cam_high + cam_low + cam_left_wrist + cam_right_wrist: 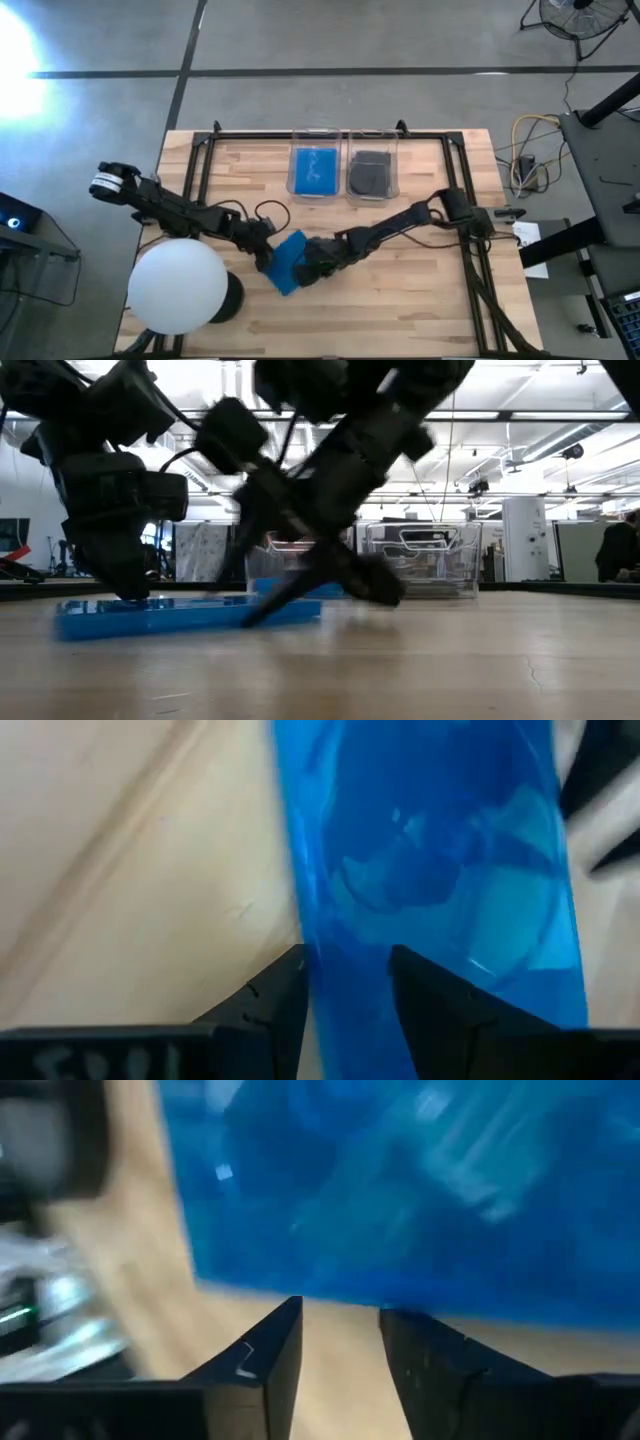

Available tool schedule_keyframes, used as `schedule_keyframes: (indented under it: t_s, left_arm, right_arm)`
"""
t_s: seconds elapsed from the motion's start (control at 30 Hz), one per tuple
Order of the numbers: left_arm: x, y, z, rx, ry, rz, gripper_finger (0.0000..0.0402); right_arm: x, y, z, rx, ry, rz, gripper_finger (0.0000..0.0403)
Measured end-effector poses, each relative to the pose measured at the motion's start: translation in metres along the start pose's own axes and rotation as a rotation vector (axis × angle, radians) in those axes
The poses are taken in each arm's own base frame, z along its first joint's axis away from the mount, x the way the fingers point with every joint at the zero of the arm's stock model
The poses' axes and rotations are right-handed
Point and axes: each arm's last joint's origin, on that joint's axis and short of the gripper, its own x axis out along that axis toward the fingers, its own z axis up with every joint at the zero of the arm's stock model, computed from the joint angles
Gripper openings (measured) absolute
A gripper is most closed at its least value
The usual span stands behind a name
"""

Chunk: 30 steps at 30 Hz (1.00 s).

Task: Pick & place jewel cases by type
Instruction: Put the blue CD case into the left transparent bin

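One bright blue jewel case [288,263] lies flat on the table near its middle [180,617]. My left gripper [267,255] stands over the case's left edge, pointing down and slightly open [345,960]. One finger is beside that edge and the other is over the case's face [430,850]. My right gripper [313,266] comes in low from the right, slightly open [340,1308], with its fingertips at the case's right edge [400,1180]. More blue cases [315,170] and dark cases [370,176] lie in two clear bins. My left gripper comes from above, its lower end meeting the case's top face near the left edge [130,600]. The edge [300,920] runs into the gap between the fingers; the case stays flat on the wood. My right gripper slants down from the right. Its fingertips [285,1315] reach the case's edge [330,1302]; I cannot tell whether they touch it.
Two clear bins [342,140] stand side by side at the table's far edge. A large white sphere [180,286] sits at the near left corner, close in front of my left arm. A black frame rail [470,200] borders the table. Bare wood lies near and right of the case.
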Motion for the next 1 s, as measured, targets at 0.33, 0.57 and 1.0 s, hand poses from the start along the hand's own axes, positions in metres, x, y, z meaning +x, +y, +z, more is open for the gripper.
schedule_keyframes:
  t_s: [0.33, 0.57, 1.0]
  left_arm:
    - [-0.001, -0.016, 0.013, 0.043, -0.075, -0.071, 0.0126]
    - [0.005, -0.009, 0.014, 0.011, -0.104, 0.008, 0.0126]
    - [0.029, -0.008, 0.002, -0.018, 0.085, -0.043, 0.0125]
  right_arm:
    - [-0.081, 0.002, 0.003, -0.039, -0.212, -0.308, 0.0176]
    - [-0.069, -0.029, 0.004, 0.009, -0.194, -0.356, 0.0211]
    - [-0.039, -0.041, 0.009, -0.023, -0.074, -0.008, 0.0232]
